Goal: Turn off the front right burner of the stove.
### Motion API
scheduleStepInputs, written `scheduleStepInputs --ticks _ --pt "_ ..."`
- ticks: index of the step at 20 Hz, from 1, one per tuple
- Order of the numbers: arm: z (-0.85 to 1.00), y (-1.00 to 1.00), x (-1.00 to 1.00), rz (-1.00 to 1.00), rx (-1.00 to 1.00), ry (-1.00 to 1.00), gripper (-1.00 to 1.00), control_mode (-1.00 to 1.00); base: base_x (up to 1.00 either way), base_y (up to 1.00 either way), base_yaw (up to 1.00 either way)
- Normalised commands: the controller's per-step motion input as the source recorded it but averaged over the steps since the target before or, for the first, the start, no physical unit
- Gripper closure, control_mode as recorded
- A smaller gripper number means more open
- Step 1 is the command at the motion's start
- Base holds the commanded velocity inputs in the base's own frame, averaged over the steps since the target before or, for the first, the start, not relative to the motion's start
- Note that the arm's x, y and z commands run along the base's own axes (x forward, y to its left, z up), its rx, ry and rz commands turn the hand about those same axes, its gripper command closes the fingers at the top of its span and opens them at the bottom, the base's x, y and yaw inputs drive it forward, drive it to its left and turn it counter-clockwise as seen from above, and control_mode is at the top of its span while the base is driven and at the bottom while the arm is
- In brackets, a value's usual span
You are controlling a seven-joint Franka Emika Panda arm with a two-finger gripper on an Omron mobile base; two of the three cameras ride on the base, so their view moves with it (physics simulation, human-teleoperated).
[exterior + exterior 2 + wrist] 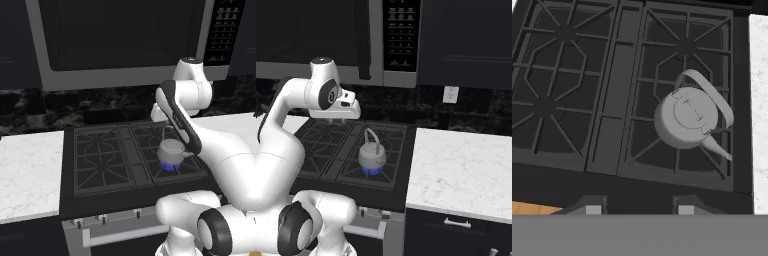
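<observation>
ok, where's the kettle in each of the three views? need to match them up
Left base view: kettle right of centre, on the front right burner of the stove, blue flame under it.
Right base view: kettle centre-left, blue flame beneath.
Hand view: kettle right of centre, seen from above, spout toward lower right.
Shared landmark: white marble counter bordering the stove's right edge.

No legible text (microwave [398, 40] keypad blurred)

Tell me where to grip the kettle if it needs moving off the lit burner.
Grip the kettle by its arched handle, coming from straight above. The handle stands clear over the lid, so fingers could close across it; the round body looks too wide.
</observation>
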Motion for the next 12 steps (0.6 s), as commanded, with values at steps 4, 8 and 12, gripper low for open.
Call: scheduleStepInputs --ticks 4,8,12 --pt "-0.1 -0.38 -0.3 -0.01 0.04 0.0 -1.0 -1.0 0.0 0.0 0.0" --pt "-0.19 -0.65 -0.45 -0.09 0.1 0.0 -1.0 -1.0 0.0 0.0 0.0" --pt "-0.05 -0.43 -0.17 -0.07 0.07 0.0 -1.0 -1.0 0.0 0.0 0.0"
